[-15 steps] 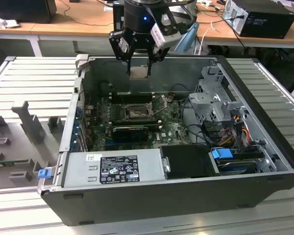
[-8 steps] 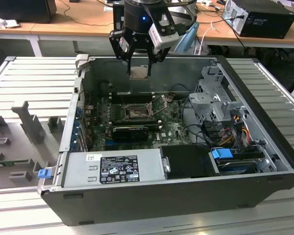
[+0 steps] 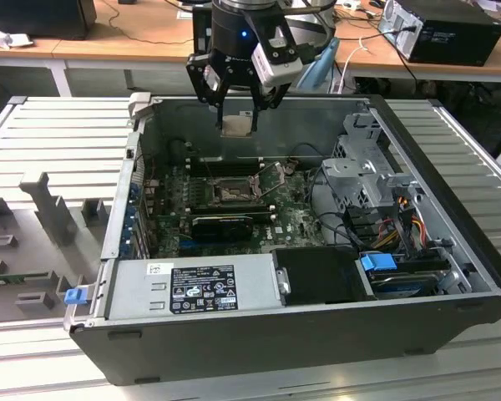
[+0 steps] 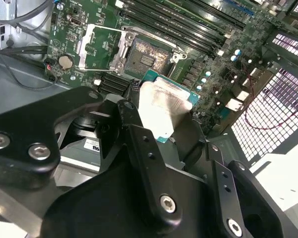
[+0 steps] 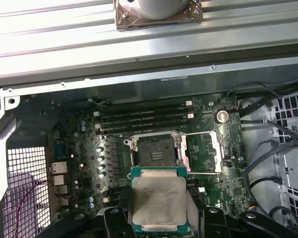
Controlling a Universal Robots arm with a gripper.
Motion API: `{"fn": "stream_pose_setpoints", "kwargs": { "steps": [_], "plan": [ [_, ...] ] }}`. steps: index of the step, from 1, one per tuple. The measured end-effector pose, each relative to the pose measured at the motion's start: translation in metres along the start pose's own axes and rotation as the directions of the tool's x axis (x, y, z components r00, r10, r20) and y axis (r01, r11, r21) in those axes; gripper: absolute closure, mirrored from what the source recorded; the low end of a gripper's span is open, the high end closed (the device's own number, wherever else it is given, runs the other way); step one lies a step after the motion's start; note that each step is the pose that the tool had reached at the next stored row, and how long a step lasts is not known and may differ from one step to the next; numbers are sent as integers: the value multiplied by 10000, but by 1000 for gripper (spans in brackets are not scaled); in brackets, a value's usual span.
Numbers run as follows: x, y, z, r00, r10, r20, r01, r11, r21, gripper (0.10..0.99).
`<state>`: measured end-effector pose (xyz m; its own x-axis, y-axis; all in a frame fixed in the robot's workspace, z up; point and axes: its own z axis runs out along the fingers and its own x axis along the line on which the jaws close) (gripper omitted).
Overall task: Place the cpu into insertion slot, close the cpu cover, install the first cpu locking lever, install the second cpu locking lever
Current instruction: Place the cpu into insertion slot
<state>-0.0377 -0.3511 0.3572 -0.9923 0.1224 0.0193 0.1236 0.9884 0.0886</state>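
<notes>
My gripper (image 3: 237,119) hangs above the open computer case, shut on the cpu (image 3: 237,125), a small flat square chip held level between the two black fingers. In both wrist views the cpu (image 5: 158,201) (image 4: 165,106) shows its silvery top face with a green edge. The insertion slot (image 5: 154,150) (image 4: 147,55) (image 3: 231,194) lies bare on the green board below the chip, well apart from it. The cpu cover (image 5: 204,147) (image 4: 96,41) is swung open beside the slot. Two thin wire levers (image 5: 203,133) stand released along the cover.
Long black memory slots (image 5: 144,119) run beside the socket, and a long black expansion card (image 3: 221,224) lies on its other side. A power supply (image 3: 192,288), a drive cage (image 3: 363,171) with cables and the case walls (image 3: 125,192) ring the board.
</notes>
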Motion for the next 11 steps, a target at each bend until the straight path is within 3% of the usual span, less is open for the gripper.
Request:
{"fn": "stream_pose_setpoints", "kwargs": {
  "steps": [11],
  "plan": [
    [0, 0, 2, 9997, 250, 23, -249, 9997, -5, 561]
  ]
}}
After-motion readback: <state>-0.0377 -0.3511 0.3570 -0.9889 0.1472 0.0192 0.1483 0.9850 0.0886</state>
